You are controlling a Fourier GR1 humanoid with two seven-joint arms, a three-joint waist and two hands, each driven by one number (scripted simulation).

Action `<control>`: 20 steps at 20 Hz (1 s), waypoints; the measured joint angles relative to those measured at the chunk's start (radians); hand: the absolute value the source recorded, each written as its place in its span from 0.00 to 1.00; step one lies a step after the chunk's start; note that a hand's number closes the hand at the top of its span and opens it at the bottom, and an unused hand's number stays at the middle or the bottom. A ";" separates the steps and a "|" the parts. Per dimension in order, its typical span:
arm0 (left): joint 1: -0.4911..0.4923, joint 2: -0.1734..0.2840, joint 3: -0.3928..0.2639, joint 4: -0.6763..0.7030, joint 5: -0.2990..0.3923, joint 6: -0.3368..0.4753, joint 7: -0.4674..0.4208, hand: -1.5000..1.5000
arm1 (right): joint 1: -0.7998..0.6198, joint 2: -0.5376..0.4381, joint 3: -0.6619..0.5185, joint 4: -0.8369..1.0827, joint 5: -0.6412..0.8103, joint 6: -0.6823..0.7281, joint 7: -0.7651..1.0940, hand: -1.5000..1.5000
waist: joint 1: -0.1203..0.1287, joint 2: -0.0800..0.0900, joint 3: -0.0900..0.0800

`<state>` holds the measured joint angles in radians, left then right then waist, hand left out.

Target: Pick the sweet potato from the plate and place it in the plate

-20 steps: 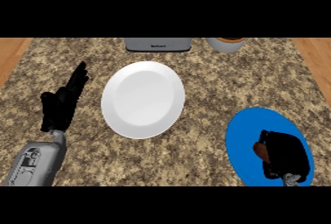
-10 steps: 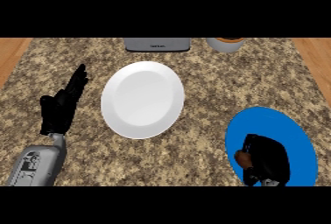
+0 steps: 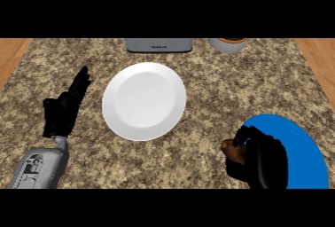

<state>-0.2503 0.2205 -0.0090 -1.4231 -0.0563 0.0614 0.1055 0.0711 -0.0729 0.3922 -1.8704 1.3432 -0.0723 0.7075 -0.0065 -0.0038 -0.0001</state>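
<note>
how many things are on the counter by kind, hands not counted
plates: 2, a white plate and a blue plate
sweet potato: 1, the sweet potato held in the right hand at the blue plate's left edge
grey appliance at the far edge: 1, the grey appliance
cup-like container at the far edge: 1, the grey container
total: 5

The right hand [image 3: 262, 159] curled round the sweet potato [image 3: 231, 150]; the left hand [image 3: 63, 111] rested open, well left of it.

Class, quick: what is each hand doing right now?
Left hand: open, holding nothing.
Right hand: shut on the sweet potato.
</note>
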 measured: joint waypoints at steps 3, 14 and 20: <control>0.003 -0.004 0.000 -0.002 -0.003 0.000 0.001 0.50 | -0.053 0.019 0.044 -0.054 0.036 -0.002 -0.007 1.00 | 0.004 0.001 0.000; -0.014 -0.013 0.003 0.012 -0.016 -0.016 -0.006 0.50 | -0.435 0.069 0.176 0.103 -0.129 -0.035 0.149 1.00 | 0.022 0.006 0.000; -0.028 -0.008 0.012 0.009 -0.009 -0.036 -0.003 0.50 | -0.677 0.072 0.161 0.423 -0.315 -0.197 0.159 1.00 | 0.037 0.010 0.000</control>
<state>-0.2781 0.2128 0.0030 -1.4142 -0.0648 0.0254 0.1027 -0.6055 -0.0011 0.5537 -1.4478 1.0283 -0.2697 0.8668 0.0308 0.0059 -0.0002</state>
